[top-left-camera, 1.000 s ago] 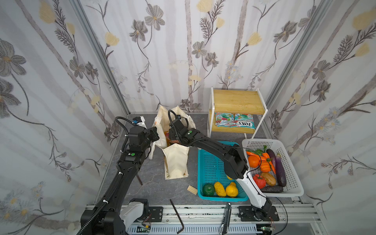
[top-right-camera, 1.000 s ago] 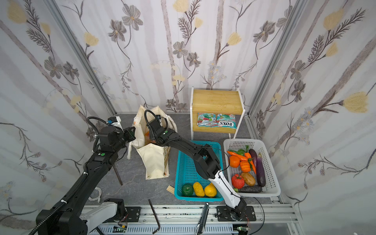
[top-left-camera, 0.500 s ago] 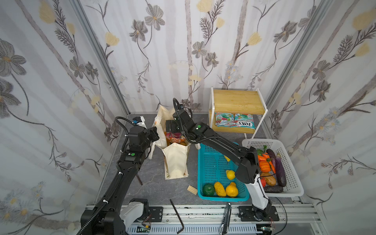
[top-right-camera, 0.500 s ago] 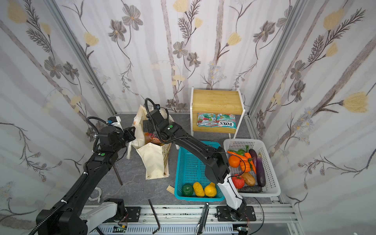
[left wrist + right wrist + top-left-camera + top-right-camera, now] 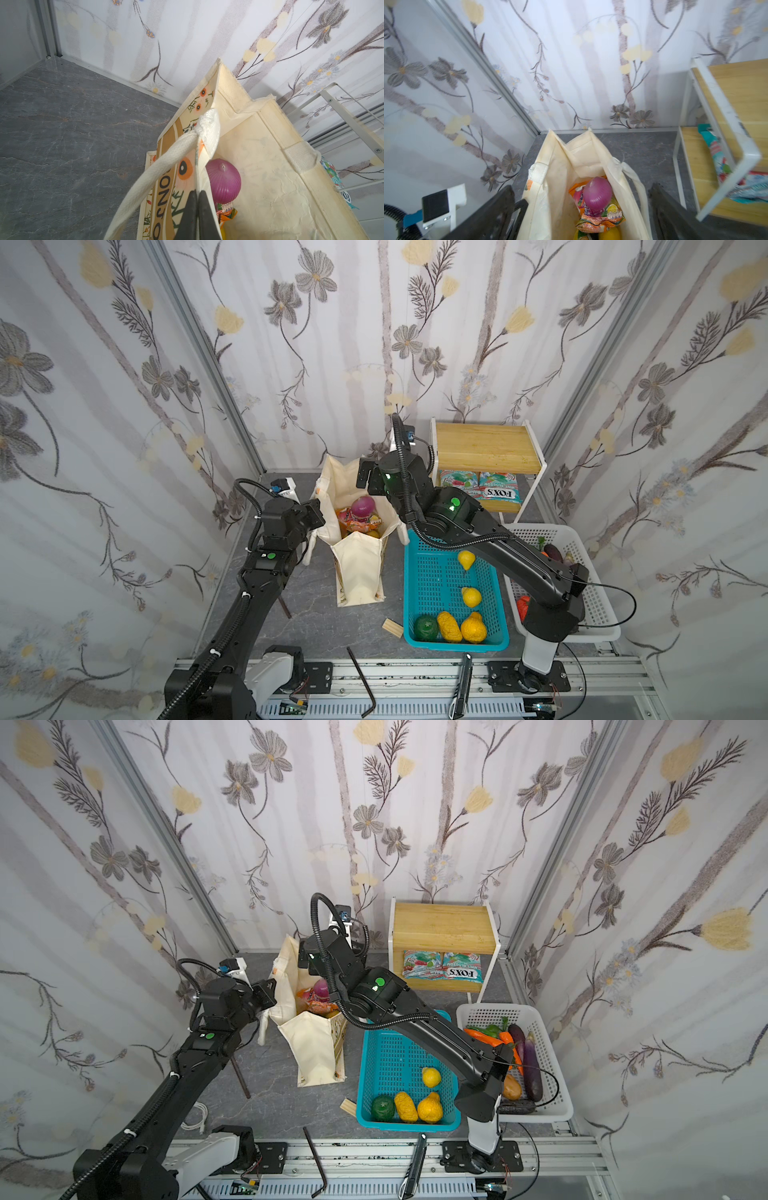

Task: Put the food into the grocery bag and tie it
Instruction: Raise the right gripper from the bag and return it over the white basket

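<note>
Jaws of the left gripper [image 5: 197,192] are pinching shut on the stitched rim of the grocery bag [image 5: 359,568], beside its thick white rope handle [image 5: 166,160]. The right gripper [image 5: 581,186] is hanging over the bag's mouth with its jaws spread wide, holding nothing. The cream canvas tote is standing upright at the centre of both top views, mouth facing up, its long opening running from lower frame toward upper frame. Inside, a smooth, ribbed purple onion [image 5: 597,194] is resting on a crinkly orange snack packet [image 5: 600,220], with a yellow fruit [image 5: 609,233] showing beneath. A teal plastic basket [image 5: 457,645] is sitting just right of the bag. Compared with a second ago, the right gripper has risen out of the bag and widened, leaving the onion uncovered.
</note>
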Robot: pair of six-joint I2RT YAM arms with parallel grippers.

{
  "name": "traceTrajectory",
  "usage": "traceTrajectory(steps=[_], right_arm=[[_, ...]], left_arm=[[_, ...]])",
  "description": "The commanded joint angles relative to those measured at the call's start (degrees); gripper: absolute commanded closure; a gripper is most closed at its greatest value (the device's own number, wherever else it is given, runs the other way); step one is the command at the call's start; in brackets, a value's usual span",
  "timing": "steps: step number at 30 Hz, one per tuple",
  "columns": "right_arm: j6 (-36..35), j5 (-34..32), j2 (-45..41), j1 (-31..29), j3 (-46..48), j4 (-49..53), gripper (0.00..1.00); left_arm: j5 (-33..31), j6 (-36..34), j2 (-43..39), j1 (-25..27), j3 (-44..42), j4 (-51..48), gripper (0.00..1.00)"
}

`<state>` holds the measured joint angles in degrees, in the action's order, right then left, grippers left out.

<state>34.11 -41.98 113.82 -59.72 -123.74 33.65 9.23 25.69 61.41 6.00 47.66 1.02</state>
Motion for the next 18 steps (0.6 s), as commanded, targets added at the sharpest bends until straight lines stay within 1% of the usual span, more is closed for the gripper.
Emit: traceTrajectory(steps=[1, 5, 7, 9, 10, 13, 16, 17, 18], right_arm=[[8.40, -10.79, -2.80, 0.05, 2.19, 9.40, 0.00], [14.10, -10.88, -8.95, 0.55, 10.65, 12.74, 0.00], [14.03, -9.37, -11.31, 1.09, 13.22, 14.97, 0.00], [14.02, -10.71, -13.34, 1.36, 16.12, 16.54, 0.00], [15.98, -12.09, -14.57, 1.60, 17.87, 17.91, 0.00], [22.19, -12.50, -18.40, 2.92, 24.17, 21.64, 0.00], [29.97, -10.28, -23.90, 6.43, 32.46, 25.53, 0.01], [31.66, -8.65, -25.73, 8.33, 35.63, 25.89, 0.10], [32.79, -6.81, -27.22, 10.06, 38.47, 25.96, 0.17]], left_arm=[[0.70, -0.03, -0.32, -0.02, -0.29, 0.39, 1.00], [0.70, -0.03, -0.32, -0.02, -0.29, 0.39, 1.00], [0.70, -0.03, -0.32, -0.02, -0.29, 0.39, 1.00], [0.70, -0.03, -0.32, -0.02, -0.29, 0.39, 1.00], [0.70, -0.03, -0.24, 0.00, -0.28, 0.39, 1.00], [0.57, -0.19, -0.40, -0.02, -0.37, 0.39, 1.00], [0.39, -0.23, -0.59, -0.01, -0.38, 0.39, 1.00], [0.35, -0.21, -0.59, -0.02, -0.37, 0.39, 1.00], [0.42, -0.20, -0.50, -0.02, -0.37, 0.39, 1.00]])
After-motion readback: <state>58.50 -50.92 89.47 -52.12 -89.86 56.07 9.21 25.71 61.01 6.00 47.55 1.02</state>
